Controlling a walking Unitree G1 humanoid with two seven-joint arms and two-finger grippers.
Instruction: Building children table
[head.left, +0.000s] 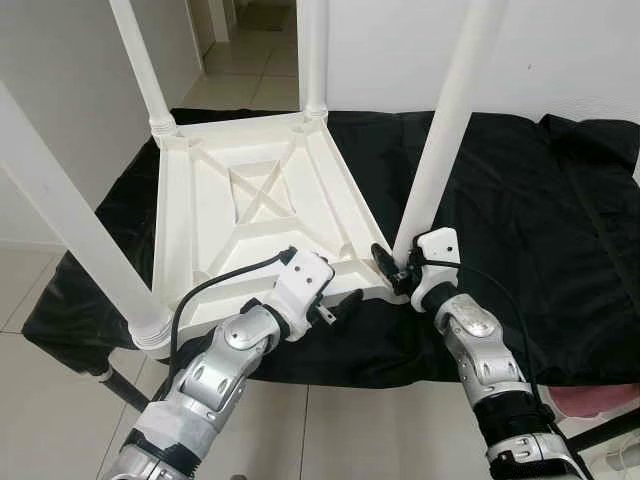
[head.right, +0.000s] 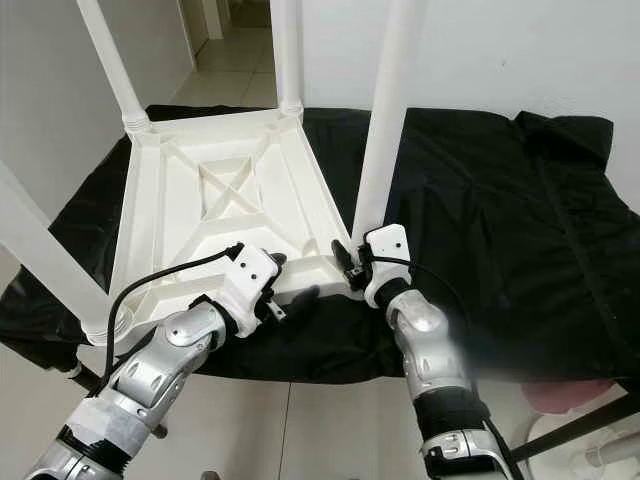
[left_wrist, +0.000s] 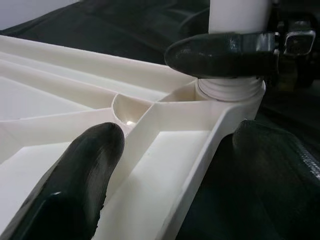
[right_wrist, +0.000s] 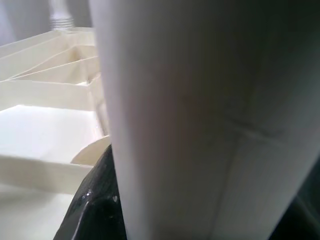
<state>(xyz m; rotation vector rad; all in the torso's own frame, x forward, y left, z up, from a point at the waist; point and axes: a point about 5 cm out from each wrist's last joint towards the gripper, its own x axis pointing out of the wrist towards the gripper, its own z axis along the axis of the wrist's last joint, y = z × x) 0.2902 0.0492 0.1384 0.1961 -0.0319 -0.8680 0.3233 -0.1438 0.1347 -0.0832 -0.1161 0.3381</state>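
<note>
We see the white table top (head.left: 250, 210) lying upside down on a black cloth (head.left: 540, 220) in the middle of the frame, its ribbed underside facing up and four white legs rising from its corners. The right gripper (head.left: 392, 268) sits at the near right corner, just right of centre, its fingers closed around the base of that leg (head.left: 445, 140) — in the right wrist view the leg (right_wrist: 200, 120) crowds the picture with a black finger (right_wrist: 97, 205) pressed against it. The left gripper (head.left: 335, 302) is just beside it, lower centre, open and straddling the table top's near edge: one finger (left_wrist: 75, 185) lies inside the ribbed tray, the other (left_wrist: 270, 165) outside over the cloth. It grips nothing we can make out.
</note>
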